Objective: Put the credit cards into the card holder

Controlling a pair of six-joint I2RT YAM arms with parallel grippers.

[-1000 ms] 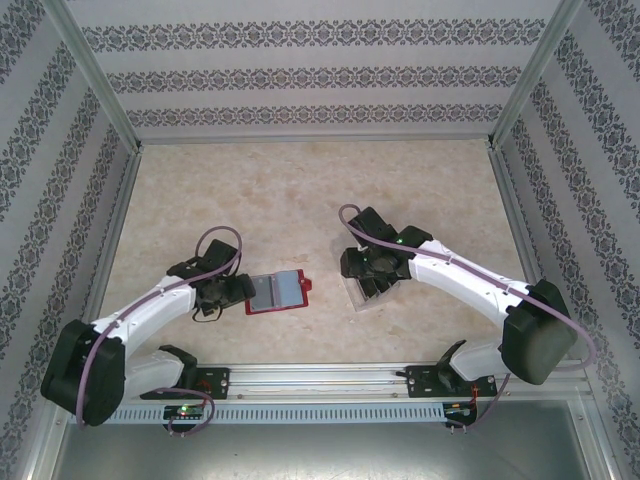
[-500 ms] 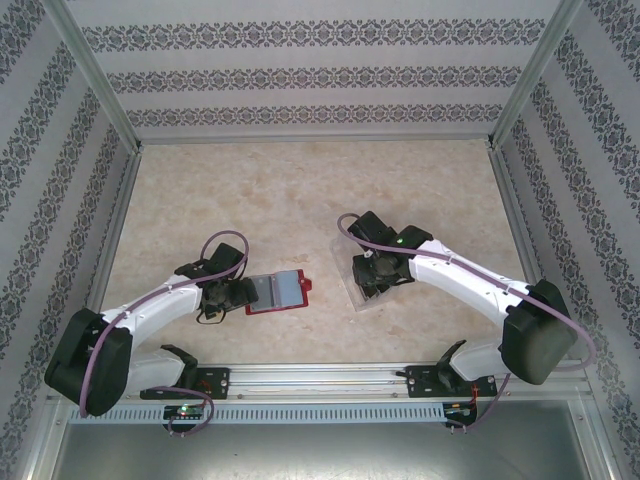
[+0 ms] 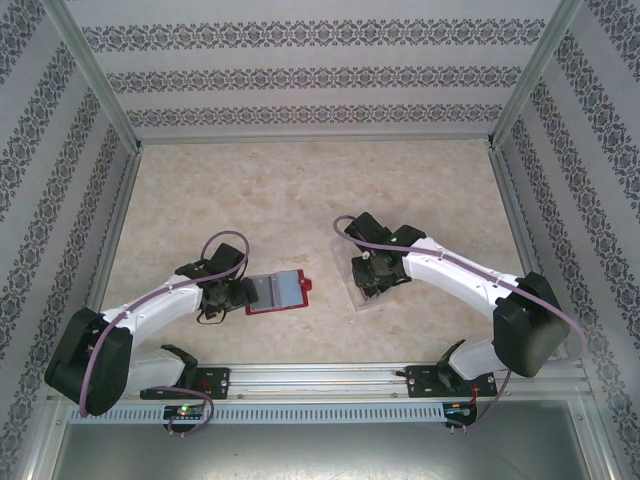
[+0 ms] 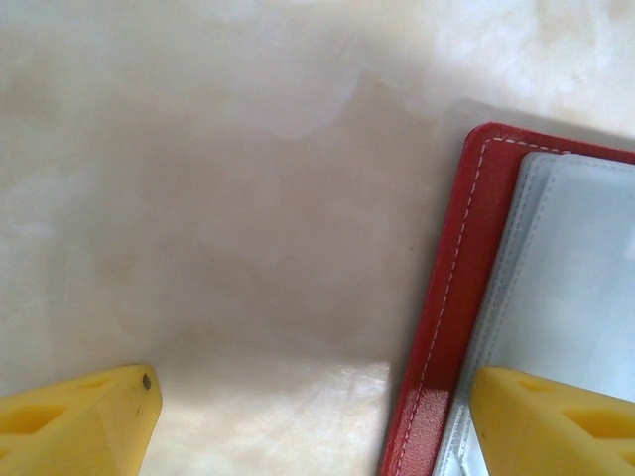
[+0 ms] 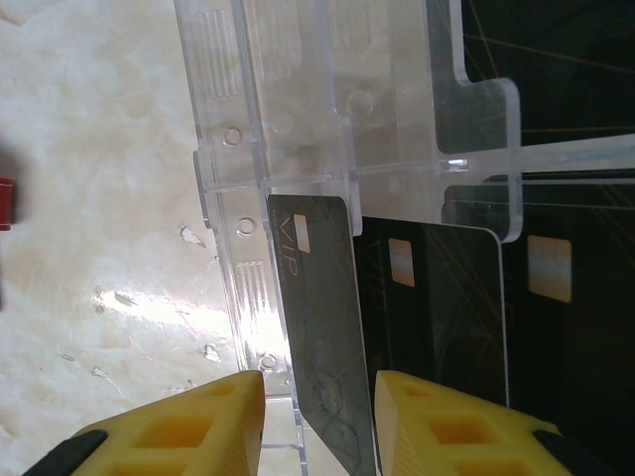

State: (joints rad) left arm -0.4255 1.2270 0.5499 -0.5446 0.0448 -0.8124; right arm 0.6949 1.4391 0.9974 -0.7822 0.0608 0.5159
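Note:
The card holder [image 3: 278,291] is a red wallet lying open on the table, its grey inner pockets [image 4: 575,288] facing up. My left gripper [image 3: 238,293] is open and straddles the card holder's left edge [image 4: 451,317]: one yellow finger [image 4: 556,426] is over the pocket, the other over bare table. My right gripper [image 3: 372,280] hangs over a clear plastic tray [image 3: 362,297]. In the right wrist view it [image 5: 319,382] is open, with a tilted grey credit card [image 5: 322,317] between its fingers and a small gap on the left. More dark credit cards [image 5: 446,307] lie in the tray.
The clear tray's ribbed rim [image 5: 288,119] extends up past the cards. The card holder's snap tab [image 3: 306,289] points toward the tray, with bare table between them. Patterned walls and a metal frame [image 3: 125,150] enclose the table.
My left gripper has shifted slightly right onto the card holder's edge. My right gripper's fingers have drawn in a little around the tilted card, and that arm's elbow has moved inward.

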